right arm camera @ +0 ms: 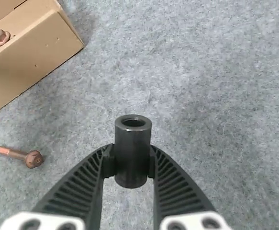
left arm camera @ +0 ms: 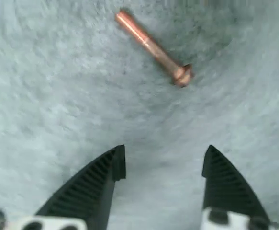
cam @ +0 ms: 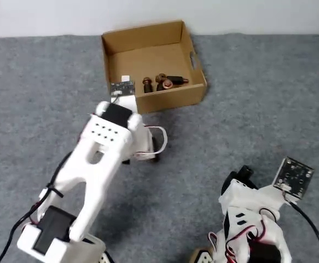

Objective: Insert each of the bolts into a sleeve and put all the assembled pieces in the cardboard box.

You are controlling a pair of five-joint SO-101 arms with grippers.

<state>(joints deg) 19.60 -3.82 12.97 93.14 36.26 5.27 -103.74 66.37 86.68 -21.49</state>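
A copper bolt [left arm camera: 153,48] lies flat on the grey carpet, a short way beyond my left gripper [left arm camera: 164,160], which is open with nothing between its black fingers [left arm camera: 106,175]. In the high view the left arm's white body [cam: 107,139] stretches out just in front of the cardboard box [cam: 195,63]. My right gripper [right arm camera: 132,155] is shut on a black sleeve [right arm camera: 132,143], held upright with its bore facing the camera. The same bolt [right arm camera: 18,155] lies on the carpet off to one side of the sleeve. The right arm [cam: 252,208] sits at the near right.
Several assembled bolt-and-sleeve pieces [cam: 164,82] lie inside the box near its front wall. A corner of the box [right arm camera: 29,52] stands beyond the bolt, with a bolt head [right arm camera: 0,36] showing inside. Grey carpet stretches open between the two arms.
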